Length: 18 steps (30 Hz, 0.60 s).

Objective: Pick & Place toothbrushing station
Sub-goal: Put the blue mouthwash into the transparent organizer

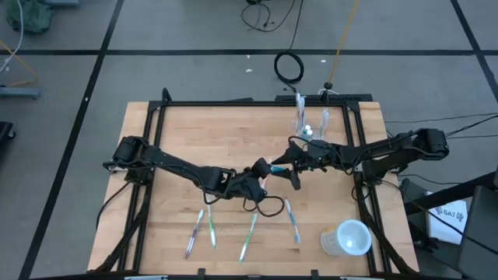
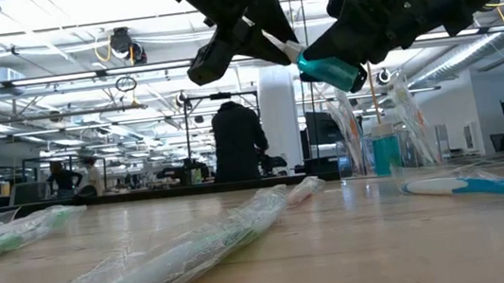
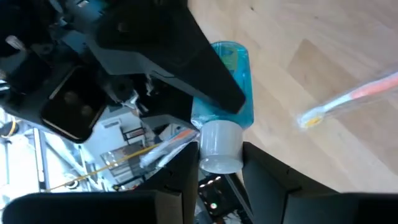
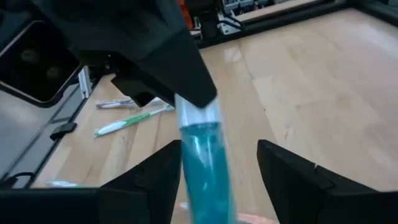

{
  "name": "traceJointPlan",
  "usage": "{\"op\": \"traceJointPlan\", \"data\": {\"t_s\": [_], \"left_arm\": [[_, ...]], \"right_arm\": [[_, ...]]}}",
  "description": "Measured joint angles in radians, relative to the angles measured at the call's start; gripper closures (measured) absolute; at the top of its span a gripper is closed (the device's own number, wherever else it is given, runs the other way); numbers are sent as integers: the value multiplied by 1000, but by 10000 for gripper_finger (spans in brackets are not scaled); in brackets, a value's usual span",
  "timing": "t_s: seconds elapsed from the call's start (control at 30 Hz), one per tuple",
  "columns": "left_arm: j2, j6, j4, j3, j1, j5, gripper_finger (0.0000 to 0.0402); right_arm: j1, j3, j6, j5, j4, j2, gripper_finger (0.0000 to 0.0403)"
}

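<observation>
Left gripper: the left gripper (image 3: 219,163) hung in mid-air over the middle of the table (image 1: 179,132), its fingers pinching the white cap end of a small blue tube (image 3: 227,93).
Tube: it slanted between the two arms, cap towards the left gripper, blue body pointing away to the right gripper (image 4: 219,163).
Right gripper: just beyond the tube's far end, fingers spread, one on each side of the blue body; the right wrist view showed a clear gap on the right side only, so it was not gripping.
Step in hand: apparently a hand-over of the tube from left arm to right, with the right one about to take hold.
How to do it well: the right fingers should close squarely on the blue body, clear of the cap, and the left should let go only once that hold is firm; otherwise the tube could drop to the table.
Tumbler: the clear tumbler (image 1: 305,124) stood beyond the right gripper, towards the table's far edge, with brushes and another blue tube (image 2: 386,153) standing in it.
Brushes: four wrapped toothbrushes (image 1: 249,236) lay flat on the near side of the grippers, well apart from the tumbler.
Cup: a larger whitish cup (image 1: 347,237) stood upright near the right arm's near corner.
</observation>
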Motion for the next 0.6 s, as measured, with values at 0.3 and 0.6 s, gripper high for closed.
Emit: {"op": "traceJointPlan", "data": {"t_s": [0.3, 0.6], "left_arm": [[0, 83, 30, 0, 0, -11, 291], [0, 85, 31, 0, -2, -23, 291]], "right_arm": [[-7, 0, -16, -2, -16, 0, 258], [-10, 0, -43, -93, 16, 0, 300]]}}
